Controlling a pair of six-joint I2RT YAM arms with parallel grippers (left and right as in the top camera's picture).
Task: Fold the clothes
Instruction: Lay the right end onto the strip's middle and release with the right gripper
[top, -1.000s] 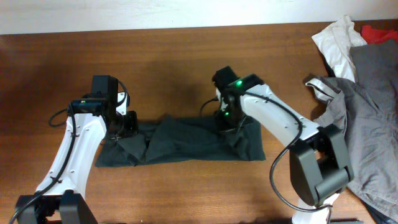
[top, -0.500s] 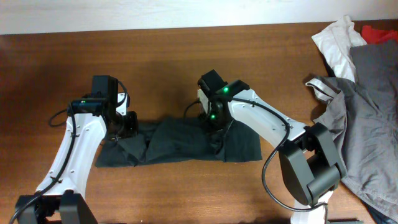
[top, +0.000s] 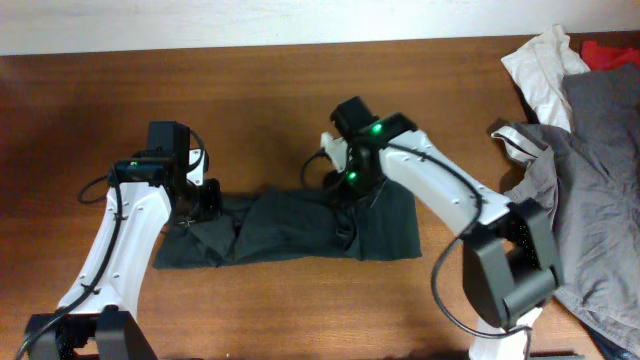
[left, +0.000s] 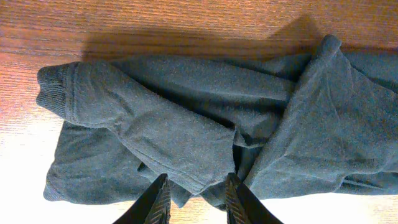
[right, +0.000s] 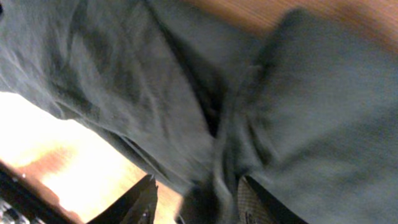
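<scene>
change: right gripper (right: 196, 202) has shifted slightly left along the black cotton t-shirt (top: 290, 228); left gripper (left: 198, 200) unmoved.
fingers: each pair part open above the shirt.
shirt: bunched lengthwise mid brown wooden table (top: 260, 100).
nearby: grey garment (top: 590, 200), white garment (top: 540, 65), far right.

Black T-shirt (top: 290, 228) bunched lengthwise on the wooden table (top: 260, 110), left gripper (top: 200, 203) and right gripper (top: 346, 195) above it.

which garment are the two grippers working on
The dark T-shirt, stretched in a long band across the middle of the table. The grey garment and the white one lie heaped at the right edge.
</scene>
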